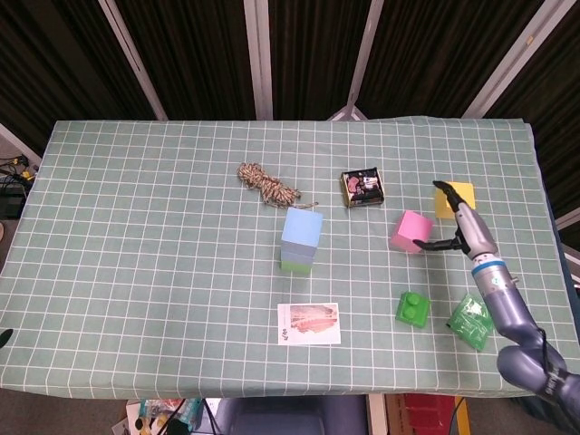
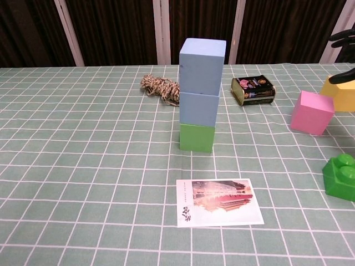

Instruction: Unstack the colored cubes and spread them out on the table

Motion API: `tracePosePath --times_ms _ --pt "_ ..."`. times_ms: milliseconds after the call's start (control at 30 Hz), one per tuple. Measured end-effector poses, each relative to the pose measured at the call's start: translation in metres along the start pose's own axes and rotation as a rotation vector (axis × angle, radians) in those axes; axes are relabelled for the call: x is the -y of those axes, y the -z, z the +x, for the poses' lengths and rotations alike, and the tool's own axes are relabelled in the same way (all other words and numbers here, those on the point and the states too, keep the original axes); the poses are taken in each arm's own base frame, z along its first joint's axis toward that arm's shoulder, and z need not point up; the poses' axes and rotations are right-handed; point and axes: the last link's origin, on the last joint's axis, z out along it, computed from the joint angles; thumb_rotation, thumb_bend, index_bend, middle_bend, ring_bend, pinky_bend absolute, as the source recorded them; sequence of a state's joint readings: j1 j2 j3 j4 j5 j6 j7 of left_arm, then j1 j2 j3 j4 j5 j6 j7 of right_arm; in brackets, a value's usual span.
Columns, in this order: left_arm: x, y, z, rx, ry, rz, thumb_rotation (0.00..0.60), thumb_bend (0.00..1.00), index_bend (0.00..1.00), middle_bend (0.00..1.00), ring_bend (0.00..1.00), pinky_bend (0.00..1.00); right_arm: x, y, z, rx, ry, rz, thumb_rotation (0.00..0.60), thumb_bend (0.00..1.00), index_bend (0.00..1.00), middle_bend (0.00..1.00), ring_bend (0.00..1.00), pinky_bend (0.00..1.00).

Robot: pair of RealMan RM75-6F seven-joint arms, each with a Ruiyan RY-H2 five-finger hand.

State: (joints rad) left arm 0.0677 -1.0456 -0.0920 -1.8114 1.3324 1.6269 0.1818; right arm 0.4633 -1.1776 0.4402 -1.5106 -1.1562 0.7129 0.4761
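Note:
A stack of three cubes stands mid-table: a light blue cube (image 2: pixel 203 58) on top, a second blue cube (image 2: pixel 198 108) under it, and a green cube (image 2: pixel 197 137) at the bottom. From the head view, the stack's two blue cubes (image 1: pixel 302 228) and a green edge show. A pink cube (image 1: pixel 412 231) (image 2: pixel 313 112) and a yellow cube (image 1: pixel 457 200) (image 2: pixel 339 95) sit apart at the right. My right hand (image 1: pixel 465 230) hovers between them, fingers spread, holding nothing. Its dark fingertips (image 2: pixel 344 40) show at the chest view's right edge. The left hand is out of sight but for a dark fingertip at the head view's left edge.
A twine bundle (image 1: pixel 267 184) and a dark tin (image 1: pixel 362 188) lie behind the stack. A picture card (image 1: pixel 309 323) lies in front of it. A green studded brick (image 1: pixel 413 308) and a green packet (image 1: pixel 472 319) sit near the front right edge.

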Motion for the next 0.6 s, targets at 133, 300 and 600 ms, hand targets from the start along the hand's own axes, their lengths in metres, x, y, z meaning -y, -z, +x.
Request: tracePosePath --times_ms 133,300,600 --pt "0.0 0.0 0.0 0.003 -0.001 -0.005 0.6 0.17 0.24 0.09 0.0 0.0 0.015 0.017 -0.006 0.056 -0.017 0.046 0.6 0.13 0.05 0.0 0.01 0.0" --pt "0.001 -0.001 0.001 0.001 0.003 0.004 0.6 0.17 0.24 0.09 0.0 0.0 0.039 0.024 -0.047 0.172 -0.054 0.105 0.6 0.13 0.02 0.0 0.0 0.0" --pt "0.003 -0.003 0.002 -0.001 0.007 0.008 0.6 0.17 0.24 0.09 0.0 0.0 0.083 0.016 -0.089 0.297 -0.093 0.167 0.6 0.13 0.02 0.0 0.0 0.0"
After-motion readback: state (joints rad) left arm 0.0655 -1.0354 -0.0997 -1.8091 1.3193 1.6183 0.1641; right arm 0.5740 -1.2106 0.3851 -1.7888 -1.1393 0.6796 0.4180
